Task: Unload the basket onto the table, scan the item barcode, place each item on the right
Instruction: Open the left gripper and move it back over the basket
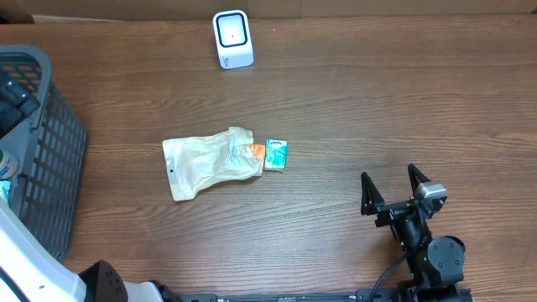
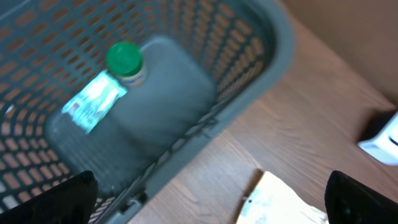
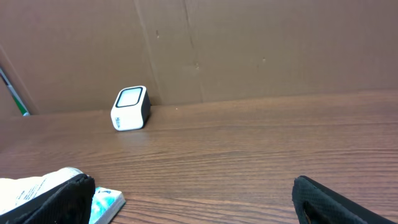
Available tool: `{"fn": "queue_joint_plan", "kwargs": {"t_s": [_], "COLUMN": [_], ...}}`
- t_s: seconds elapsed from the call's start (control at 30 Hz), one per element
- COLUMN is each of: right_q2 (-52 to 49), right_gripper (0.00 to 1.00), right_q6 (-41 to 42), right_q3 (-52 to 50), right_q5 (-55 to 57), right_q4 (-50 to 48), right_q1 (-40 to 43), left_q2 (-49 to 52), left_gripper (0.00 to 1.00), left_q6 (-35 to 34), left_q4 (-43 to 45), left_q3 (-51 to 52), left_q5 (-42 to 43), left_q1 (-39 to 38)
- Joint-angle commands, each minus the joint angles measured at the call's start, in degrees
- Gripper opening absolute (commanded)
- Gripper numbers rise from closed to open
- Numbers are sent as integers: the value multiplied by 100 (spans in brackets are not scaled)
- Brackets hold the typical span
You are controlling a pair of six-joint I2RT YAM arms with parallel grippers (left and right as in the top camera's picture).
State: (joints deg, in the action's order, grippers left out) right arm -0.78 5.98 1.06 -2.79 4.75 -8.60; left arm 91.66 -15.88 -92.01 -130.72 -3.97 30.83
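Whereas only the left wrist view shows one green-capped bottle (image 2: pixel 109 84) in the basket (image 2: pixel 261 56), overhead shows one scanner (image 1: pixel 232 39), one pouch (image 1: pixel 205 161) beside one teal box (image 1: pixel 276 154) mid-table; left gripper (image 2: pixel 211 202) and right gripper (image 1: pixel 393 186) gape wide, empty.

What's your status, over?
Left gripper open over basket, right gripper open, both empty. Pouch and teal box mid-table, side by side. Scanner path unobstructed.

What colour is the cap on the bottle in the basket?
Green. The cap shows best in the left wrist view.
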Motion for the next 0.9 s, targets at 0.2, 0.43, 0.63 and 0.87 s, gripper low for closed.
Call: {"fn": "queue_joint_plan", "kwargs": {"t_s": [0.2,0.43,0.63,0.87], "right_q2": [61,61,61,61], "right_gripper": [100,100,100,100], "right_q6": [17,17,17,17], "right_q3": [-61,-61,-61,-61], "right_q5": [-31,-31,-31,-31], "right_q4": [-17,-17,-17,-17], "right_q1": [28,28,28,28], "left_q2": [127,127,131,136], "left_gripper": [100,100,100,93], "left_q6": [-455,-560,-437,-275], "left_q4": [131,527,1084,1808], "left_q3": [1198,2079,2739,3381], "left_q5": [-546,-857,-1051,-1300], "left_q1": [411,590,752,750]}}
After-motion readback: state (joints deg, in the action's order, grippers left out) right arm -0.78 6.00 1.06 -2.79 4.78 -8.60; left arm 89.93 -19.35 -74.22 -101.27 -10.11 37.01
